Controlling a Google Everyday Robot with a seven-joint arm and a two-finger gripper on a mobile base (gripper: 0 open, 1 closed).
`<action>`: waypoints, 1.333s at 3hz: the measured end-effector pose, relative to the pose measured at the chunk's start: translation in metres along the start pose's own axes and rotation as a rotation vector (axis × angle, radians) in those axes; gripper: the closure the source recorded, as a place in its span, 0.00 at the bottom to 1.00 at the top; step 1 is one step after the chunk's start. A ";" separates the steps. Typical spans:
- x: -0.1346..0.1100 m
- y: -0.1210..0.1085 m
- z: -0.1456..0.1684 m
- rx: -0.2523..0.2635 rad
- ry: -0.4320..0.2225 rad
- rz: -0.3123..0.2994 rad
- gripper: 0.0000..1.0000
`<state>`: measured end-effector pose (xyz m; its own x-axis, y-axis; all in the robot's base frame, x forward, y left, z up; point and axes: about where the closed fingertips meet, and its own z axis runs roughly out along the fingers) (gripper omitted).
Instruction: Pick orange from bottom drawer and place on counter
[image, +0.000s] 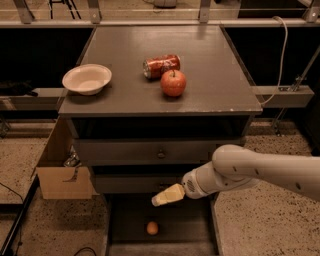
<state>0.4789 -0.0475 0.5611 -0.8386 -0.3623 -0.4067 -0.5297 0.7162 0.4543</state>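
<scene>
Nearest to the view, the bottom drawer (185, 226) stands pulled out, a deep tray with a dark inside. The orange (152, 228) lies on its floor, small and round, a little left of the middle and touching none of the walls. My pincer (167, 195) hangs above the open drawer, at about 1 o'clock from the orange and apart from it, its cream tip pointing toward 8 o'clock. Whether it is released or clenched I cannot tell. My arm (260, 172), pale and thick, comes in from 3 o'clock and crosses in front of the cabinet's lower right corner. Speckled floor (250, 230) shows on both sides of the drawer.

Behind the pincer is the grey front of the middle drawer (125, 184). Above it is the top drawer (125, 151), with a small round knob (161, 155) at its centre. At 9 o'clock from these, a cardboard box (62, 175) stands open against the cabinet's left side.

Farther off lies the bench (220, 75), flat and grey. A red apple (173, 83) stands upright on it near the middle. A red can (161, 65) lies on its side just beyond, at 11 o'clock from the apple and very close to it. A pale bowl (87, 79) sits at 9 o'clock from the apple, near the left edge and well apart from it. At 2 o'clock, past the bench, a light cable (283, 50) hangs down.
</scene>
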 end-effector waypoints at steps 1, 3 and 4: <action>0.029 -0.014 0.048 -0.027 0.042 0.091 0.00; 0.023 -0.011 0.065 -0.047 0.018 0.062 0.00; 0.010 -0.015 0.090 -0.051 -0.009 0.023 0.00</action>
<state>0.4901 -0.0082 0.4787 -0.8496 -0.3404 -0.4029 -0.5163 0.6928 0.5034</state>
